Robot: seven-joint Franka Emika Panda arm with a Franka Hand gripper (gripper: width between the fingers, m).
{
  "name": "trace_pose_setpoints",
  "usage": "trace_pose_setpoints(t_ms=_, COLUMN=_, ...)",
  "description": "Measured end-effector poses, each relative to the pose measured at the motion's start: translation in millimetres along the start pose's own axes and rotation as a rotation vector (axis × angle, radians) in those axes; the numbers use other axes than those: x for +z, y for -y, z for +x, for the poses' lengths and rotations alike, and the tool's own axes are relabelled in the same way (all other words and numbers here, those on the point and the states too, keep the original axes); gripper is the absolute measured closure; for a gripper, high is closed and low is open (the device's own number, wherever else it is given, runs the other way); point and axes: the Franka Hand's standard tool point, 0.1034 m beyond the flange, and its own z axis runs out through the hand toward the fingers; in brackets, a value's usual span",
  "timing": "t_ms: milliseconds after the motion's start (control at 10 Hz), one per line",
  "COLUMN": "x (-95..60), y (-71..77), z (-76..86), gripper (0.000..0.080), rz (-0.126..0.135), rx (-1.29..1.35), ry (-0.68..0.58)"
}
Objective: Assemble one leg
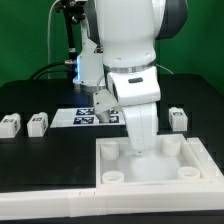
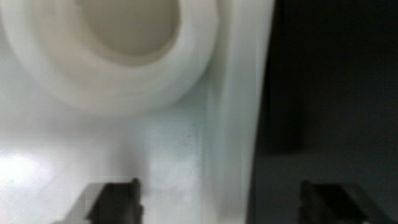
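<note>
The large white square top (image 1: 200,160) lies at the front of the table, with raised corner holes (image 1: 111,150). My gripper (image 1: 140,152) is lowered into it near its far wall. In the wrist view the gripper (image 2: 222,192) is open, its dark fingers (image 2: 116,202) far apart over the top's white surface and its edge. One round corner hole (image 2: 107,40) is very close. Nothing is held between the jaws. Two legs (image 1: 10,125) (image 1: 37,123) lie at the exterior view's left and one leg (image 1: 178,119) at its right, all apart from the gripper.
The marker board (image 1: 80,117) lies flat behind the top, partly hidden by the arm. A long white strip (image 1: 50,205) runs along the front edge. Cables and a stand (image 1: 68,40) rise at the back.
</note>
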Motion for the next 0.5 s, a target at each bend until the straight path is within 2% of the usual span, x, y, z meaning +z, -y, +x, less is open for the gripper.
trace_pose_setpoints(t_ms=100, x=0.0, y=0.0, z=-0.3, gripper=0.0260, rz=0.000, rx=0.000, ry=0.000)
trace_pose_setpoints(t_ms=200, x=0.0, y=0.0, z=-0.6, gripper=0.0170, rz=0.000, rx=0.001, ry=0.000)
trace_pose_setpoints(t_ms=500, x=0.0, y=0.0, z=-1.1, gripper=0.0156, rz=0.000, rx=0.002, ry=0.001)
